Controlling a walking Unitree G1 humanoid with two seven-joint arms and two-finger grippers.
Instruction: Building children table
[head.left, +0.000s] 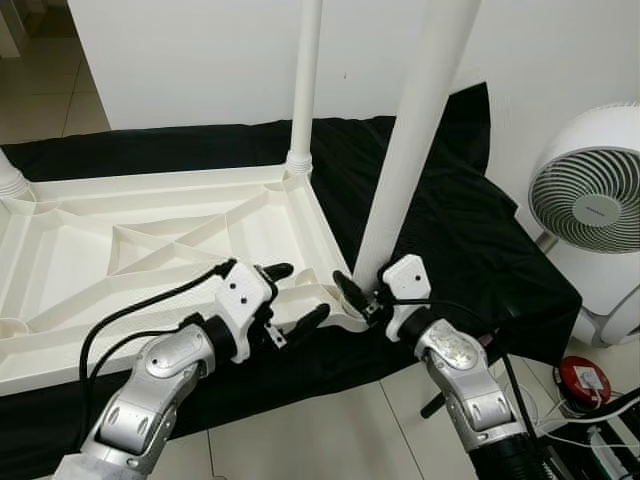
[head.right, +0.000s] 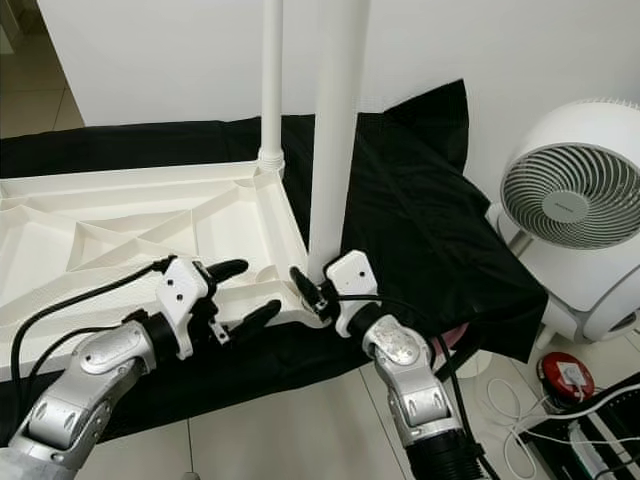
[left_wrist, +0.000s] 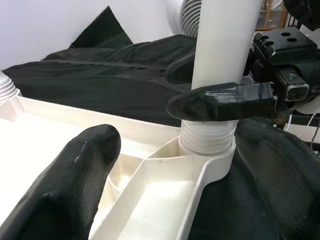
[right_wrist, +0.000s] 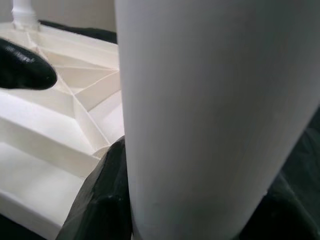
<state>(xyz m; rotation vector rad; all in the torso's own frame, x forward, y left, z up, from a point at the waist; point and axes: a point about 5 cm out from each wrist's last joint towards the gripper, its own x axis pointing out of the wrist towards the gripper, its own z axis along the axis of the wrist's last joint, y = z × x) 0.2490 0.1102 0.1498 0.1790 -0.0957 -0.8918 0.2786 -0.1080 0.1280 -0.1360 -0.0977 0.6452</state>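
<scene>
Right gripper (head.left: 352, 296) has its two black fingers closed around the base of the near table leg (head.left: 415, 130), right where the white tube drops into the corner socket of the upside-down tabletop (head.left: 150, 250). Left gripper (head.left: 295, 297) sits just beside that same corner with its fingers spread wide, holding nothing, hovering over the ribbed underside. The tabletop lies on a black cloth (head.left: 450, 220) that's draped over whatever it rests on, and a second leg (head.left: 305, 80) is already standing upright in the far corner.

Handling-wise, my guess is this is hollow moulded plastic: light, stiff, and pretty slick, so a smooth round tube can easily spin inside the fingers instead of turning with them. Low down near the socket looks like the sensible place to hold it, since grabbing higher would just lever the long leg sideways. The tabletop itself probably slides on the cloth unless the free gripper pins the rim.

The left wrist view is the useful one: it shows the threaded collar (left_wrist: 207, 137) at the leg's foot with ridges showing above the socket, so to me it's not fully seated. The head views give you the fan (head.left: 590, 205) off to the right and the overall layout instead.
</scene>
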